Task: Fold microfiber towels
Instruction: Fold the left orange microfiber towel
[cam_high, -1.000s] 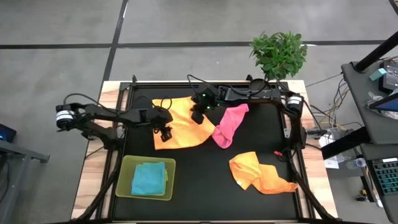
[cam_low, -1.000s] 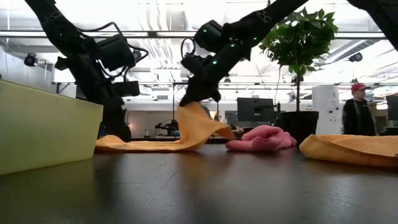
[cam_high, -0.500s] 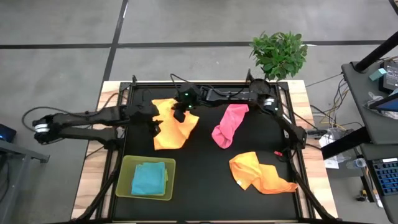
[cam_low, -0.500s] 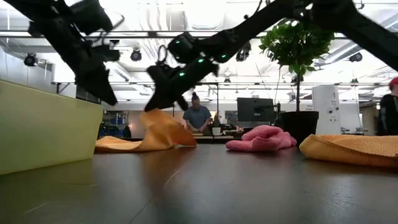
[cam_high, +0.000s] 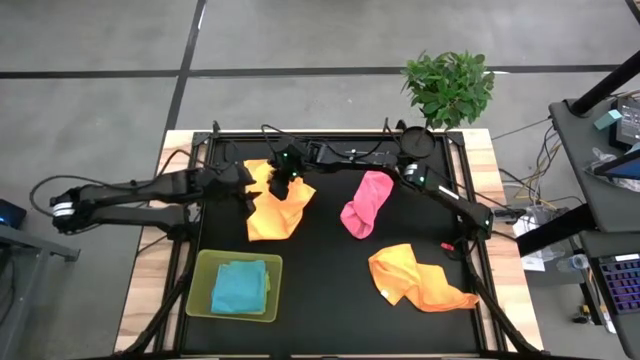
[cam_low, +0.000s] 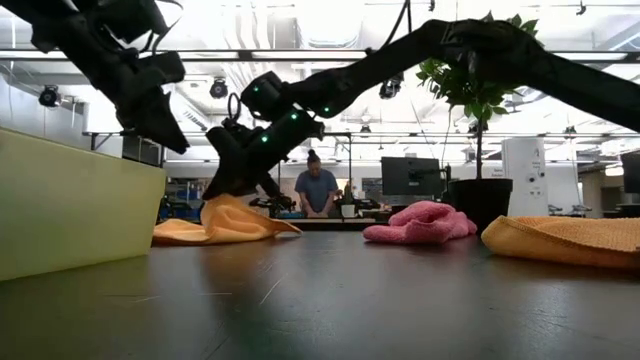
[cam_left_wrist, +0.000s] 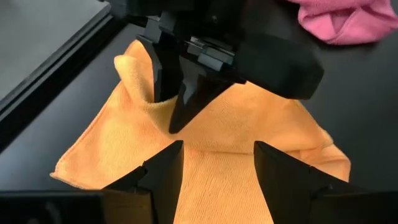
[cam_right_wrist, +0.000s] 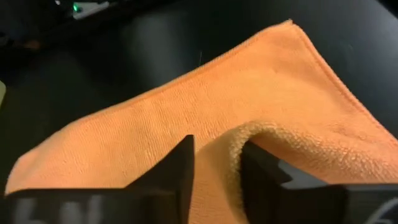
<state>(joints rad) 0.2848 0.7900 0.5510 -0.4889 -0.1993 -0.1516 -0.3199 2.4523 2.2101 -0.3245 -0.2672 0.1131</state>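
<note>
Orange microfiber towel (cam_high: 274, 206), half folded, lies on the black table (cam_high: 330, 270) near its far left corner, with one flap doubled over towards the left edge. The right gripper (cam_high: 284, 184) reaches across the far side and sits low on the folded flap; in its wrist view a ridge of cloth still stands between its narrowly parted fingers (cam_right_wrist: 177, 168), so I cannot tell whether it grips or has let go. The left gripper (cam_high: 246, 196) hovers just beside it over the same towel, fingers (cam_left_wrist: 163, 171) spread wide and holding nothing. A pink towel (cam_high: 364, 202) lies crumpled mid-table, a second orange towel (cam_high: 418, 276) is bunched near the right front, and a light blue towel (cam_high: 240, 286) rests folded in the lime-green tray (cam_high: 203, 300) at the front left corner. The likely trouble: if the pile snags on a fingertip as the right gripper lifts, the flap will drag back open and spoil the fold; the two grippers also work close enough to knock together.
</note>
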